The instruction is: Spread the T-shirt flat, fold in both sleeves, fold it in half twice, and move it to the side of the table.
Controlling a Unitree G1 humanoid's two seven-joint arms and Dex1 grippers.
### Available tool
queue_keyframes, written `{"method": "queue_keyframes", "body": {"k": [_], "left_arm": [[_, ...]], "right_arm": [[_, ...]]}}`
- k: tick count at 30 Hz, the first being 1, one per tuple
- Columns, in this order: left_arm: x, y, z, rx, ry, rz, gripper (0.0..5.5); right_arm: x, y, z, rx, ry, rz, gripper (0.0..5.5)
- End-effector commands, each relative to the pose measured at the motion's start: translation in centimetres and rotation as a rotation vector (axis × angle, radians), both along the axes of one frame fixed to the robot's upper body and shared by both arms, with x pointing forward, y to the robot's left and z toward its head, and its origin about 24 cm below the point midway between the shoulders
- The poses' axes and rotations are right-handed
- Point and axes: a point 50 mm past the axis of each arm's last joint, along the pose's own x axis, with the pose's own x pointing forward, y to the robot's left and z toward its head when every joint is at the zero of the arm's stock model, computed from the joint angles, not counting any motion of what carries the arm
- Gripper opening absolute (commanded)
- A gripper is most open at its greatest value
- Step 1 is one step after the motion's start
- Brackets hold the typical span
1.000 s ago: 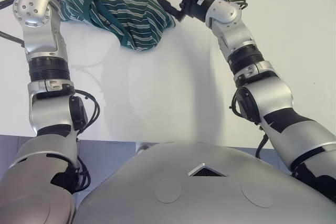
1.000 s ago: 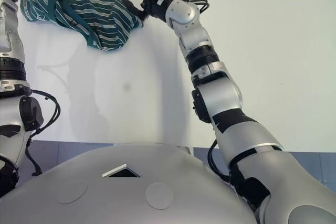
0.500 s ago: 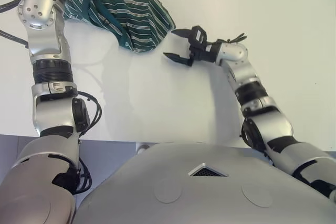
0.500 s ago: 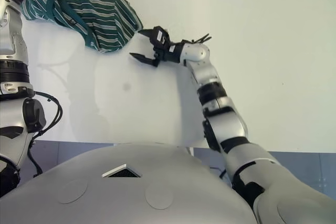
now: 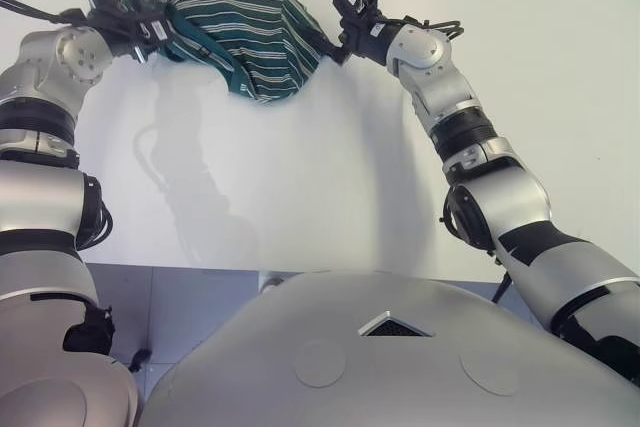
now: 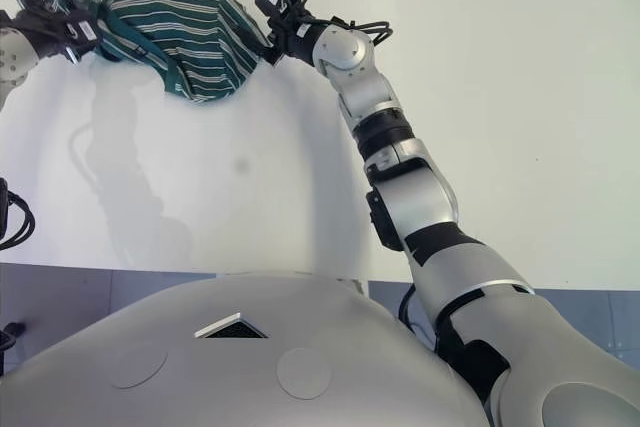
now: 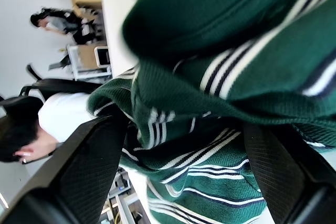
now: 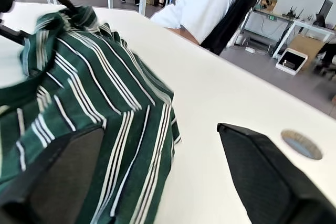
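Observation:
The green striped T-shirt [image 5: 250, 35] lies bunched in a heap at the far side of the white table [image 5: 300, 177]. My left gripper [image 5: 133, 24] is open at the heap's left end, with fabric packed between its fingers [image 7: 89, 177]. The raised cloth [image 7: 210, 93] fills the space around them. My right gripper [image 5: 335, 44] is at the heap's right edge, open. Its two fingers [image 8: 262, 177] stand wide apart, with the striped fabric [image 8: 94, 108] reaching in between them beside one finger.
Bare white tabletop [image 6: 250, 187] stretches from the heap to the near edge [image 5: 300, 272] and off to the right. A small round grey disc [image 8: 302, 144] is set in the table near the far edge.
My right gripper swung out over the bare table, open, then came back to the shirt's right edge. My left arm dropped down and to the left, its gripper open at the shirt's end.

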Motion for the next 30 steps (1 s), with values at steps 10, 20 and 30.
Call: {"method": "queue_keyframes", "body": {"k": [10, 20, 30], "left_arm": [[-3.2, -12.9, -3.9, -0.626, 0.212, -0.407, 3.73], [-1.7, -6.9, -5.2, -0.164, 0.007, -0.237, 3.73], [-1.1, -10.6, 3.2, -0.727, -0.387, -0.426, 3.73]], "right_arm": [[1.1, -4.3, -1.8, -0.041, 0.071, -0.135, 4.02], [-2.3, -18.2, -5.9, -0.558, 0.134, -0.281, 4.02], [-1.3, -20.5, -2.6, -0.461, 0.053, -0.358, 4.02]]}}
